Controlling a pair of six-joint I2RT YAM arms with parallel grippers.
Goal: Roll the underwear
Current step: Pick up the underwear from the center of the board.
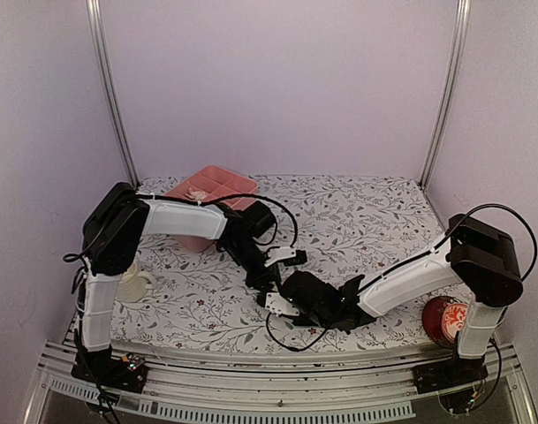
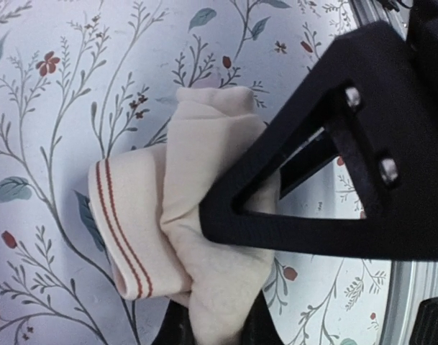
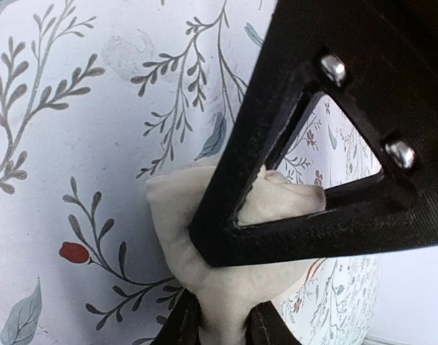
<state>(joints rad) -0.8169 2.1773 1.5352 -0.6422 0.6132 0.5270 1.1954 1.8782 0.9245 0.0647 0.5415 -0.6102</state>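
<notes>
The pale peach-beige underwear (image 2: 204, 165) lies bunched on the floral tablecloth, with a band of two red stripes at its left end. My left gripper (image 2: 211, 323) is shut on its near fold. It also shows in the right wrist view (image 3: 183, 215), where my right gripper (image 3: 222, 323) is opening on its other end. In the top view both grippers, left (image 1: 273, 278) and right (image 1: 292, 296), meet at the table's front middle and hide the garment. The olive-brown underwear is out of view.
A pink compartment tray (image 1: 217, 187) stands at the back left behind the left arm. A white mug (image 1: 134, 284) sits by the left arm's base. A red round object (image 1: 443, 318) sits at the front right. The table's front edge is close in front of the grippers.
</notes>
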